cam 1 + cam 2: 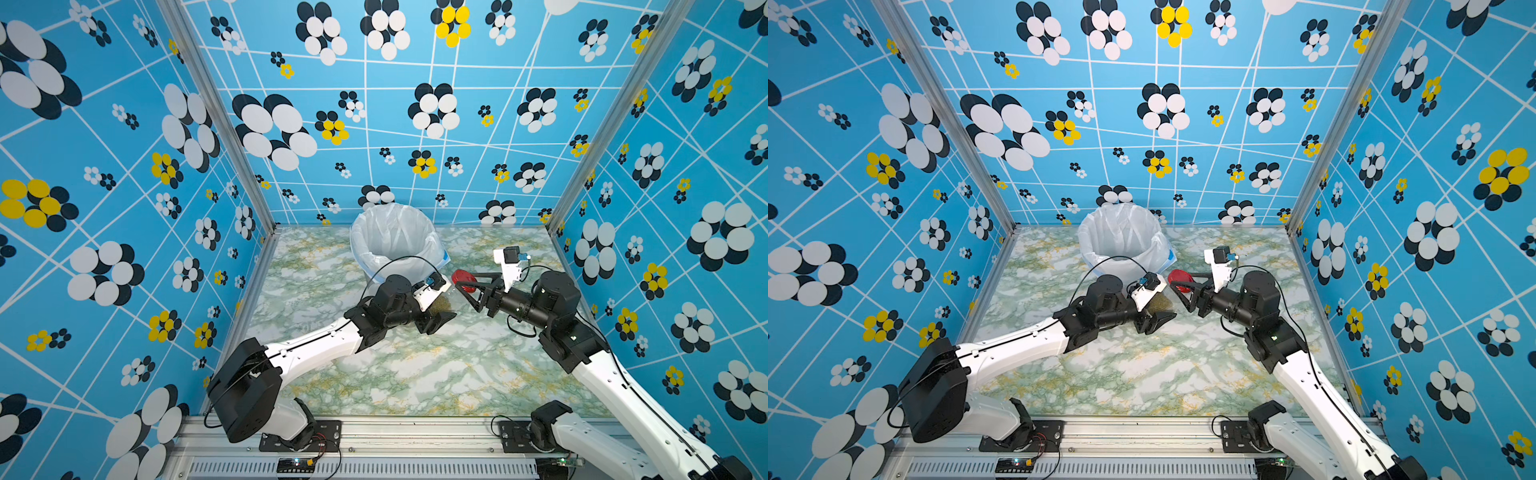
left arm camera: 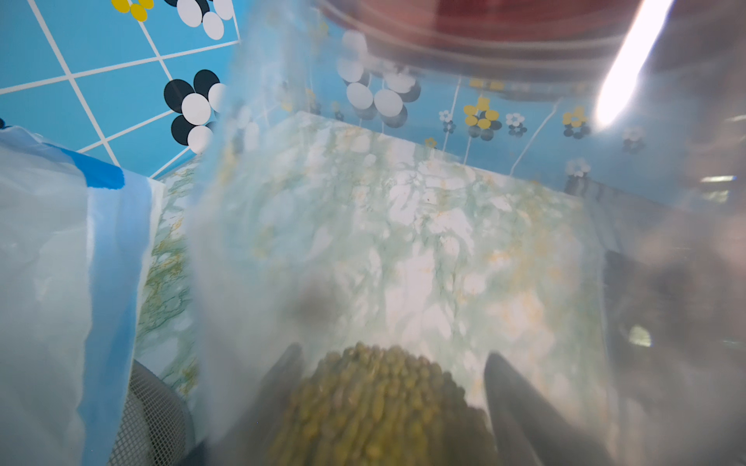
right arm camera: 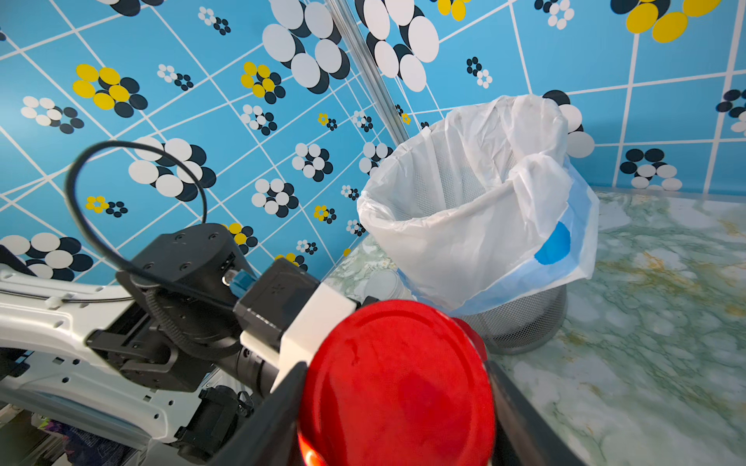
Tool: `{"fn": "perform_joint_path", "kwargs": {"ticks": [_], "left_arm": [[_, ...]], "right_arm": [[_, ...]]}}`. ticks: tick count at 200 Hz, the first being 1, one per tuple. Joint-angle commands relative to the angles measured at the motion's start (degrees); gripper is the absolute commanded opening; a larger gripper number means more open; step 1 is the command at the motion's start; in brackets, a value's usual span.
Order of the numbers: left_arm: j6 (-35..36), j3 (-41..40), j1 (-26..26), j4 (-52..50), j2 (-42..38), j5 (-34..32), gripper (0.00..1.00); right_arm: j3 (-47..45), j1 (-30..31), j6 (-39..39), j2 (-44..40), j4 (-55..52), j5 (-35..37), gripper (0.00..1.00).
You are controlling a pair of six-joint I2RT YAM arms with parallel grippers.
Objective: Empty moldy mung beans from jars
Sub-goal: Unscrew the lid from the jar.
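Right end effector [image 3: 395,367] grips red lid [image 3: 397,395], hiding jar [image 2: 403,242].

Bucket [image 1: 356,245] rearward; open tabletop [image 1: 436,374] nearer.

We count two arms, left arm [image 1: 316,349] and right arm [image 1: 602,374]. Two grippers: left gripper [image 1: 442,306], right gripper [image 1: 459,282]. One mesh bin [image 3: 520,322], with one white bag [image 3: 464,210] lining it. Jars: we get one clear jar [image 1: 1160,305] for sure, with one heap of mung beans [image 2: 375,407] in it. Red lids: one red lid [image 3: 397,383] in full view, plus one red sliver [image 3: 470,338] behind it; can't tell if that's a second lid. One whitish round cap [image 3: 383,284] by the bin's foot. Whatever's under it is hidden, so we don't count it as a jar. One marble tabletop [image 1: 415,374].
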Motion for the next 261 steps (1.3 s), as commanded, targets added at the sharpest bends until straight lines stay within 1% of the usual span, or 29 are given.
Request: {"fn": "perform_joint_path", "kwargs": {"ticks": [1, 20, 64, 92, 117, 138, 169, 191, 237, 261], "left_arm": [[-2.2, -1.4, 1.6, 3.5, -1.8, 4.6, 0.51], [-2.8, -2.6, 2.8, 5.8, -1.9, 7.9, 0.51], [-2.8, -2.9, 4.9, 5.5, -1.6, 12.6, 0.52], [-3.4, -3.1, 6.3, 5.8, -1.0, 16.9, 0.52], [-3.0, -3.1, 7.0, 5.0, -0.9, 16.9, 0.52], [-2.0, -3.4, 7.5, 3.6, -1.0, 15.3, 0.53], [-2.3, -4.6, 8.5, 4.0, -1.3, 13.5, 0.53], [-2.6, -5.0, 9.6, 4.3, -1.0, 15.4, 0.53], [-1.7, -5.0, 12.0, 3.9, -0.2, 21.1, 0.53], [-2.1, -5.0, 12.5, 4.0, 0.0, 20.6, 0.53]], "right_arm": [[-0.5, -0.1, -1.3, -0.9, 6.9, -4.4, 0.65], [-0.5, -0.1, -2.3, -1.1, 7.7, -5.8, 0.65], [-0.3, -0.1, -5.8, -0.3, 7.6, -9.5, 0.65], [0.5, -0.2, -8.1, 1.1, 6.3, -12.0, 0.64], [1.2, -0.3, -10.6, 1.7, 4.7, -13.8, 0.62], [3.5, -0.2, -14.1, 2.5, -0.3, -14.3, 0.62], [4.1, -0.6, -15.2, 2.3, -1.5, -14.2, 0.63], [4.0, -0.9, -16.2, 1.5, -1.1, -15.0, 0.62], [5.1, -2.8, -17.1, 2.0, -1.3, -20.5, 0.61], [5.3, -3.2, -16.8, 3.4, -1.0, -21.4, 0.62]]}}
